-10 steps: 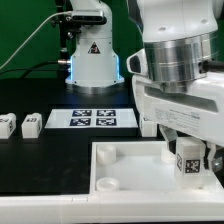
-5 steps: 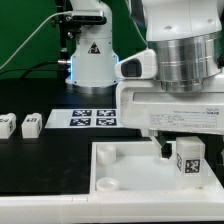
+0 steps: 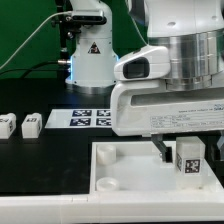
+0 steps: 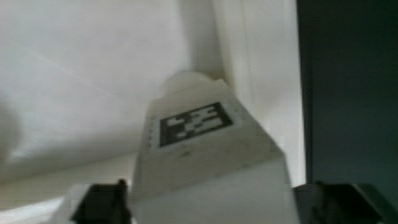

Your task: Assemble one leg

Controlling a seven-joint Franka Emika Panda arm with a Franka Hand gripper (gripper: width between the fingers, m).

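Note:
My gripper (image 3: 187, 150) is closing on a leg (image 3: 188, 160), a small white post with a black-and-white tag. The leg stands upright at the right side of the large white tray-like piece (image 3: 120, 178), near its right rim. In the wrist view the leg (image 4: 208, 140) runs between my two dark fingertips (image 4: 102, 203), its far end at an inner corner of the tray piece (image 4: 71, 90). Two more legs (image 3: 31, 124) lie at the exterior view's left. Whether the leg touches the tray floor is hidden.
The marker board (image 3: 90, 119) lies flat behind the tray piece. The arm's white base (image 3: 92, 55) stands at the back. The tray piece has raised corner bosses with holes (image 3: 104, 152). The table top is black.
The arm's body has turned. The leg has stayed at nearly the same spot over the tray piece's right side.

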